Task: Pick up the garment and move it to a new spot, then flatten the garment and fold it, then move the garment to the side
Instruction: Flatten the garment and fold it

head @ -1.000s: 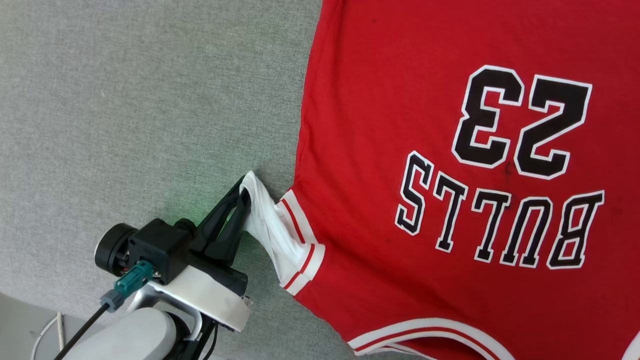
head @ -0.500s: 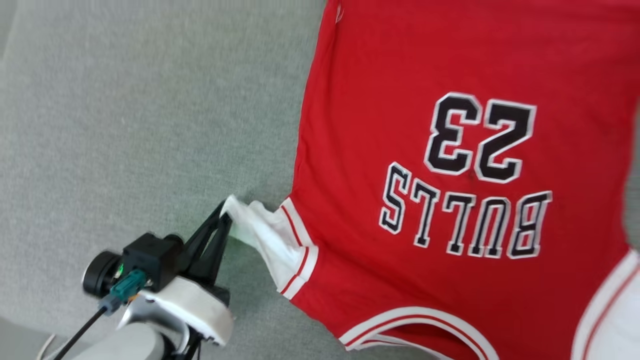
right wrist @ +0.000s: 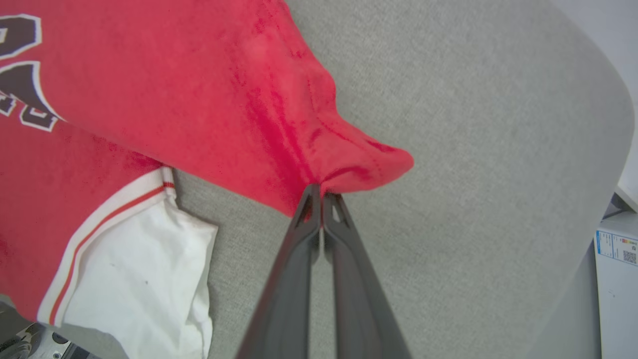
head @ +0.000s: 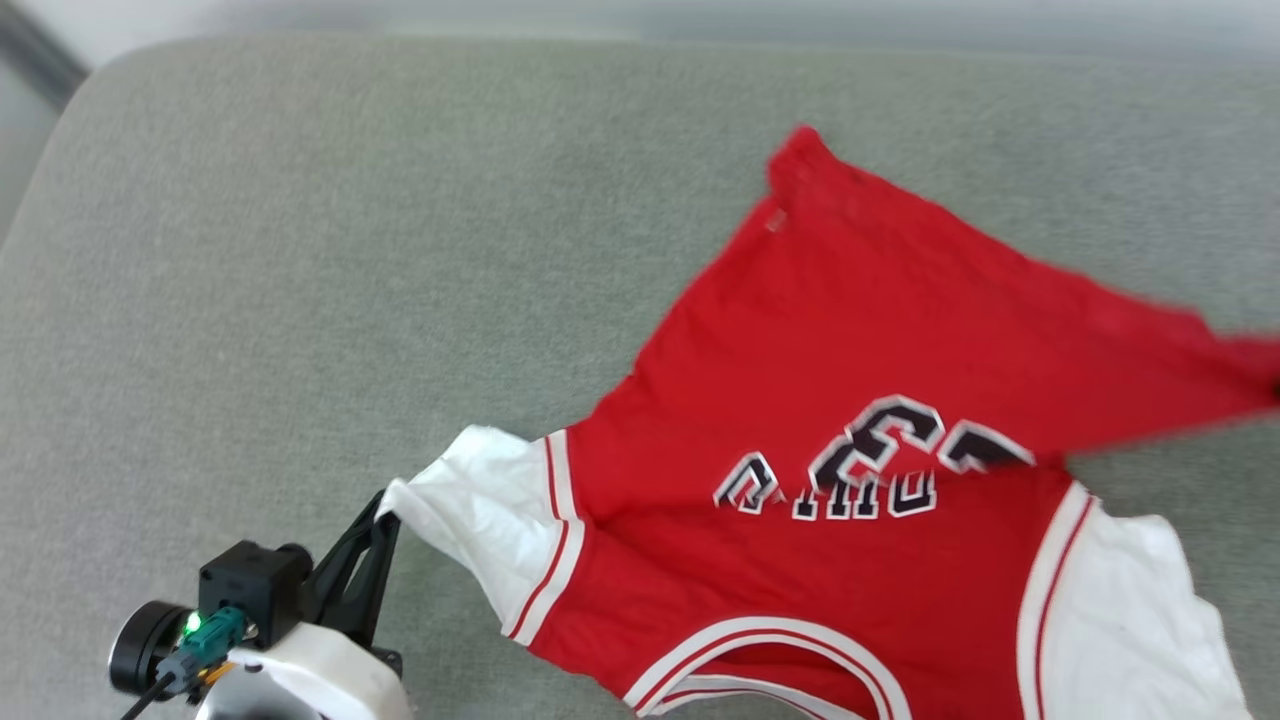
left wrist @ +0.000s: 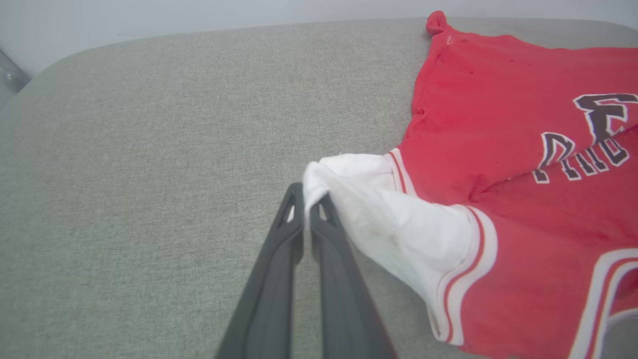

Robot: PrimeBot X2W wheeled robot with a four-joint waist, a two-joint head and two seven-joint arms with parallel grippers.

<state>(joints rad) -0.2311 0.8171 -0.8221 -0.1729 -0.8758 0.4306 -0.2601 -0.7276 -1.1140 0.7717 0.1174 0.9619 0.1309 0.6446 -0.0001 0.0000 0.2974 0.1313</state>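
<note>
A grey cloth-covered bench (head: 250,300) with rounded corners carries the garment (head: 850,330), a red shirt that lies on the right half of it, neckline toward the robot and hem toward the far edge. The red body isn't flat. One hem corner (head: 800,145) rests far out on the bench. The other hem corner (right wrist: 369,159) is drawn out to the right, so a broad fold of red cloth crosses the chest and hides part of the black-and-white lettering (head: 860,470). The white right sleeve (head: 1130,620) lies spread on the bench just beside that fold. The white left sleeve (head: 480,510) is pulled out leftward into a narrowing point, and its red-striped trim meets the red body. The striped neckline (head: 770,640) curves along the near edge of the head view. The left pincer (head: 383,503) is clenched on the tip of the left sleeve, its two dark fingers pressed together around the white cloth (left wrist: 306,192). The right pincer (right wrist: 321,190) is clenched on the red hem corner, with creases running from its tips into the fabric. Beyond the bench's right edge stands a white box (right wrist: 615,259) with a small printed label.
</note>
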